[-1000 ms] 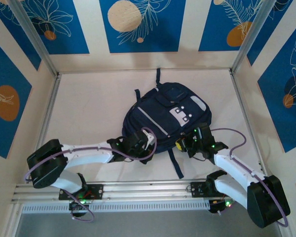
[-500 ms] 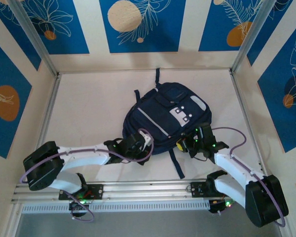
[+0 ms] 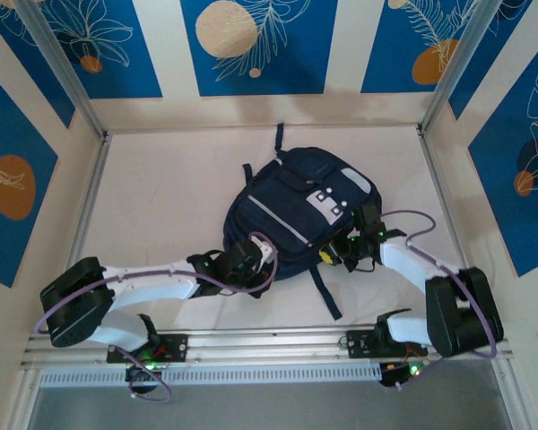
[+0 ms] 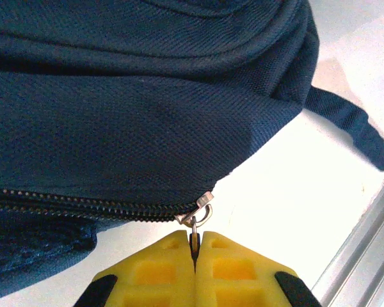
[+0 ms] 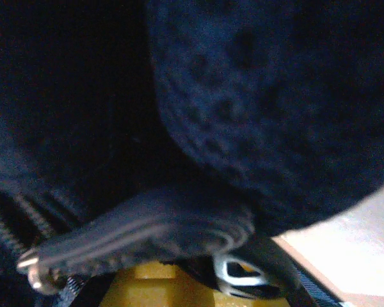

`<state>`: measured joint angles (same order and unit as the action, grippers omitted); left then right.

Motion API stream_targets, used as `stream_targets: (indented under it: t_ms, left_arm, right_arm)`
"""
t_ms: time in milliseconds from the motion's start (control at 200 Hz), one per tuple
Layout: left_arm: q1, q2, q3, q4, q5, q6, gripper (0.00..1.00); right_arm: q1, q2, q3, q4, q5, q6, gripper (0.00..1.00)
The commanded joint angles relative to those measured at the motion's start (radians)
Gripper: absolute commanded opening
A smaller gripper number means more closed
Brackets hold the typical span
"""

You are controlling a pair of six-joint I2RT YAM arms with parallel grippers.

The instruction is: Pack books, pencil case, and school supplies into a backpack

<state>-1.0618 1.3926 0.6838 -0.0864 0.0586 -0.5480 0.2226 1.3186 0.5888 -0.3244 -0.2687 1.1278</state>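
The navy backpack (image 3: 296, 208) lies flat mid-table, pale stripe and white patches up, one strap trailing towards the arms. My left gripper (image 3: 251, 258) sits at its near left edge. In the left wrist view the yellow fingers (image 4: 160, 275) are shut on the metal zipper pull (image 4: 196, 238), which hangs from the slider (image 4: 203, 206) at the end of a closed zip. My right gripper (image 3: 330, 255) presses against the near right edge. There its yellow fingers (image 5: 150, 284) are shut, with a navy piped fold of the backpack (image 5: 141, 233) across their tips and a grey buckle (image 5: 240, 275) beside them. Books, pencil case and school supplies are out of view.
A metal rail (image 3: 269, 345) runs along the near edge, seen also as the rail (image 4: 365, 256) to the right of the left fingers. Blue patterned walls and metal posts close in the table. Bare white tabletop (image 3: 152, 193) lies left of the backpack.
The right arm has folded up and in, its elbow now higher and nearer the backpack. The backpack's top has turned a little leftwards. The left gripper has drawn slightly towards the near left.
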Motion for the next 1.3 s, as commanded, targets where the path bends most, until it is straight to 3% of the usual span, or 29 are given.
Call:
stream_targets:
  t_ms: [0, 85, 215, 375, 445, 600, 665, 685, 755, 975, 1295]
  left_arm:
    - [-0.001, 0.024, 0.031, -0.081, 0.049, 0.023, 0.0]
    - [0.0, 0.048, 0.064, -0.084, 0.06, 0.037, 0.0]
    - [0.0, 0.074, 0.104, -0.078, 0.063, 0.045, 0.0]
    - [0.0, 0.102, 0.126, -0.064, 0.068, 0.042, 0.0]
    - [0.001, 0.111, 0.128, -0.057, 0.072, 0.039, 0.0]
    - [0.001, 0.123, 0.131, -0.048, 0.078, 0.029, 0.0]
    - [0.001, 0.127, 0.132, -0.044, 0.082, 0.024, 0.0]
    - [0.001, 0.128, 0.134, -0.043, 0.084, 0.024, 0.0]
    - [0.001, 0.132, 0.137, -0.039, 0.093, 0.02, 0.0]
    - [0.0, 0.121, 0.145, -0.049, 0.1, 0.019, 0.0]
    - [0.0, 0.096, 0.119, -0.04, 0.091, 0.004, 0.0]
  right_arm:
    - [-0.039, 0.091, 0.129, 0.059, -0.009, -0.099, 0.01]
    - [-0.036, 0.107, 0.191, 0.009, -0.017, -0.139, 0.08]
    - [-0.034, 0.045, 0.206, -0.095, 0.025, -0.164, 0.39]
    - [-0.029, -0.138, 0.094, -0.162, 0.043, -0.112, 0.58]
    - [-0.02, -0.233, 0.018, -0.138, 0.006, -0.055, 0.64]
    - [0.043, -0.327, -0.127, -0.016, -0.066, 0.115, 0.67]
    - [0.085, -0.369, -0.175, 0.05, -0.032, 0.181, 0.79]
    - [0.104, -0.383, -0.19, 0.072, -0.011, 0.202, 0.88]
    - [0.165, -0.394, -0.223, 0.149, 0.051, 0.242, 0.93]
    - [0.257, -0.261, -0.256, 0.325, 0.149, 0.294, 0.88]
    - [0.272, -0.138, -0.222, 0.391, 0.181, 0.296, 0.3]
